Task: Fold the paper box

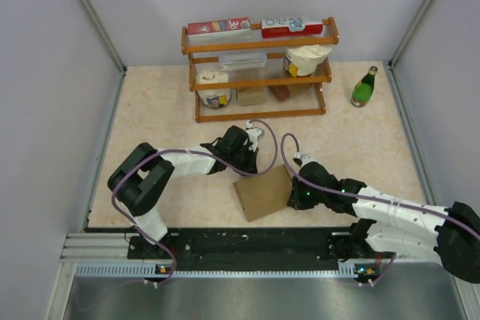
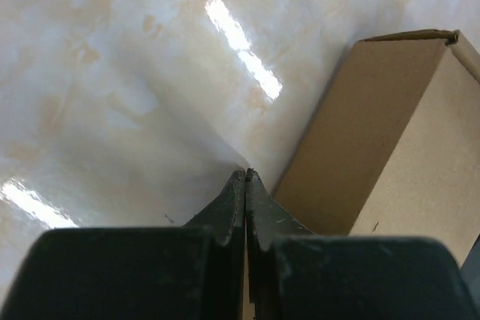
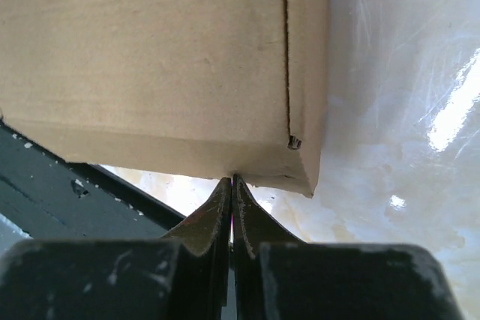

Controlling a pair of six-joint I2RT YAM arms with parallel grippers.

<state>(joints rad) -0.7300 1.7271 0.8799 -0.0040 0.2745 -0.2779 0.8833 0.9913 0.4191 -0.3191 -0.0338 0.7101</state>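
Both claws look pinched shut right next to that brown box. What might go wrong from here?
1. The right gripper, shut, points at the paper box's lower edge; a push may slide it over the glossy table or dent it.
2. The box lies close to the dark rail at the near edge and might slip onto it.
3. The left gripper, shut beside the box, cannot pinch a flap until it opens.

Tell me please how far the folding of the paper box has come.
Done: the paper box lies on the table as a closed rectangular shape. In hand: nothing is gripped; the left hand is shut beside the box, the right hand shut with tips at its edge. Left: perhaps pressing the side seam flush; hidden ends I cannot judge.
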